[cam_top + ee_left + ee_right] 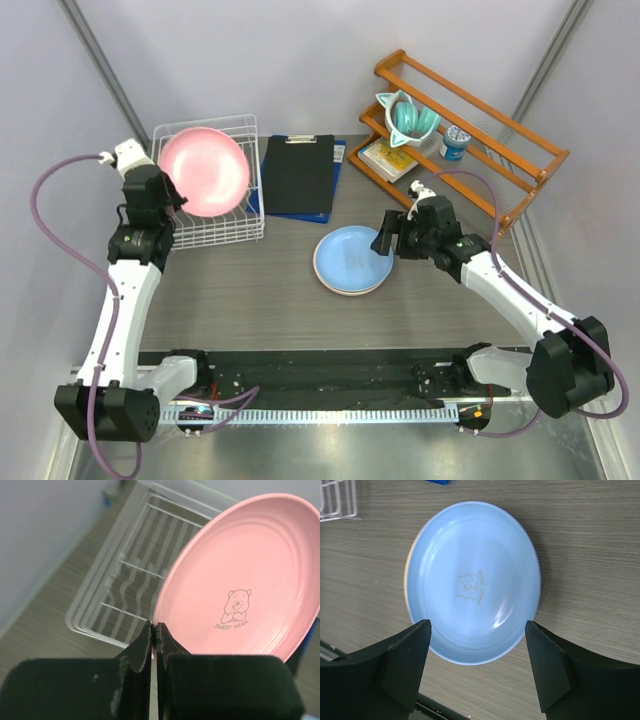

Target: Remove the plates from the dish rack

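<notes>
My left gripper is shut on the rim of the pink plate and holds it tilted above the white wire dish rack. In the left wrist view the pink plate fills the right side, the rack lies left of it, and no other plate shows in the rack. The light blue plate lies on the table on top of a stack, with a cream rim just showing under it. My right gripper is open and empty just above its right edge. In the right wrist view the blue plate lies beyond the open fingertips.
A black clipboard on a blue folder lies right of the rack. An orange wooden shelf rack stands at the back right with a teal cup, a small blue-lidded jar and a booklet.
</notes>
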You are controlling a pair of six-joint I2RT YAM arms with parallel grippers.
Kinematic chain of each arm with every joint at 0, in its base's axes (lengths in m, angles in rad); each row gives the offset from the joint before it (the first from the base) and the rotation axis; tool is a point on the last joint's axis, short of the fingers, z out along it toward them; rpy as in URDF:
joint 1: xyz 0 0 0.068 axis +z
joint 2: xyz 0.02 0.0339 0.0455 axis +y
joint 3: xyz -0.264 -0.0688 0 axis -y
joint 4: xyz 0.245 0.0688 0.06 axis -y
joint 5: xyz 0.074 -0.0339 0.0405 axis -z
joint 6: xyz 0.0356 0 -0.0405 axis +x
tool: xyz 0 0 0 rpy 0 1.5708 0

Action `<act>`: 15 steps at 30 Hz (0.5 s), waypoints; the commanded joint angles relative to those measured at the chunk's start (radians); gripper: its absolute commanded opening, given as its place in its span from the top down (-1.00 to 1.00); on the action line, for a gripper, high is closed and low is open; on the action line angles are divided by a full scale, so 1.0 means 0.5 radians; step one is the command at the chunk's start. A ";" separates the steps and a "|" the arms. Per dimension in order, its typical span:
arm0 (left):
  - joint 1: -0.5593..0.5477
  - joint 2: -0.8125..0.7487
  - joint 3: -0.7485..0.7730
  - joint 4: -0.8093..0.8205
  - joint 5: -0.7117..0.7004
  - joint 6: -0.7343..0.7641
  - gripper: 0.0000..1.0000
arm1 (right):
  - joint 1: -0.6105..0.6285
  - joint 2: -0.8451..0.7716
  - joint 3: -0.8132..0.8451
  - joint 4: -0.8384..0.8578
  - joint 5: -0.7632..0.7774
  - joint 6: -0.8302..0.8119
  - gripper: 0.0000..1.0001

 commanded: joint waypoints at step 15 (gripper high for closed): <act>-0.834 -0.071 -0.560 0.241 0.793 -0.558 1.00 | 0.299 0.016 0.120 0.421 -0.224 0.299 -0.64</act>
